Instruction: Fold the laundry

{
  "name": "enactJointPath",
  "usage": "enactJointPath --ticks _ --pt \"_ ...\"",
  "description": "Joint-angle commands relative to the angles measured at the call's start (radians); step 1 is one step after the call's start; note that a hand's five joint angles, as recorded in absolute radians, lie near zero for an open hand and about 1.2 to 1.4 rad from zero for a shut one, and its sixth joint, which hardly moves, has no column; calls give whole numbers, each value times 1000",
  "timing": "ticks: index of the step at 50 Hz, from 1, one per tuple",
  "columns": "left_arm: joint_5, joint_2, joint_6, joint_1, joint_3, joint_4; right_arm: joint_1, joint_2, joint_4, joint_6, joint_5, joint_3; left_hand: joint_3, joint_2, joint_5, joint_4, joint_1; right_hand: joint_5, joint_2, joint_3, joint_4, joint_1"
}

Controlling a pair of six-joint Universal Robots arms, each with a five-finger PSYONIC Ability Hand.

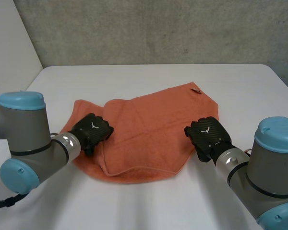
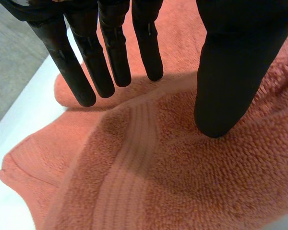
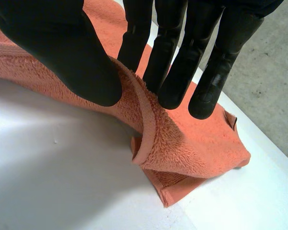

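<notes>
The orange terry-cloth towel (image 1: 149,134) is lying rumpled on the middle of the white table (image 1: 134,206), with one part doubled over the rest. It is looking soft, thick and light — cloth that will likely be sagging and draping as soon as it is lifted, with no stiffness to keep a fold line. The looped pile should be giving the fingers plenty of friction, so slipping seems a small worry. The hemmed edges and the flat woven band are probably the firmest places to take hold, best near the corners so the sheet hangs flat.

The robot's right hand (image 1: 209,136) is working at the towel's right edge. In the right wrist view the hem is standing up between the thumb and the fingers (image 3: 173,72), which are pinching it. The left hand (image 1: 91,132) is sitting over the towel's left part, by the doubled-over edge. Its fingers (image 2: 105,62) are straight and released, and the thumb tip appears to be touching the pile — grasping nothing.
</notes>
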Motion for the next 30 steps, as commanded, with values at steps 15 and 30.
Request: enactJointPath --ticks 15,30 --pt "-16 -6 11 3 -18 13 -6 2 1 -1 3 -6 782 782 781 782 783 227 209 207 202 408" --pt "-84 386 -12 18 -210 152 -65 -97 111 8 19 -66 782 782 781 782 783 227 209 207 202 408"
